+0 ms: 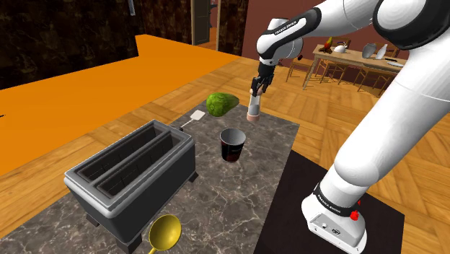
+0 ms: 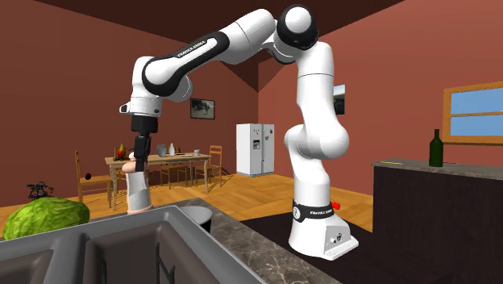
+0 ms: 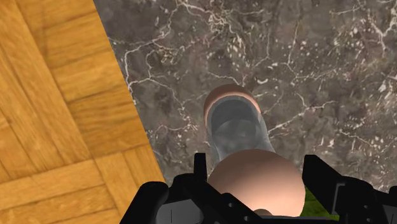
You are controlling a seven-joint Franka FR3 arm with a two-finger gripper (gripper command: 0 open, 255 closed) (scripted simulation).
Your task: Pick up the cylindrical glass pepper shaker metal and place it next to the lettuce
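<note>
Directly under the claw (image 1: 257, 89), the pepper shaker (image 1: 253, 107) stands upright, a clear glass cylinder with a pinkish cap (image 3: 254, 181) and a matching base. The claw points straight down over the far end of the dark marble counter (image 1: 238, 187). Its two black fingers (image 3: 201, 170) are clamped on either side of the cap, and the wrist view shows them pressed close against it. The shaker's base is at the marble surface; whether it rests there or sits just above cannot be told. Just beside the claw, toward the shoulder view's left, lies the green lettuce (image 1: 222, 103), near the shaker but apart from it. Nearer the stand (image 1: 292, 195) than the claw is, a black cup (image 1: 232, 144) stands open-topped on the counter. A white spatula (image 1: 195, 117) lies on the far side of the lettuce from the claw, by the counter's edge. Well apart from the claw, at the counter's near end, sit a grey two-slot toaster (image 1: 133, 177) and a yellow ladle (image 1: 164, 232). Past the counter edge nearest the claw, the wood floor (image 3: 57, 114) shows.
</note>
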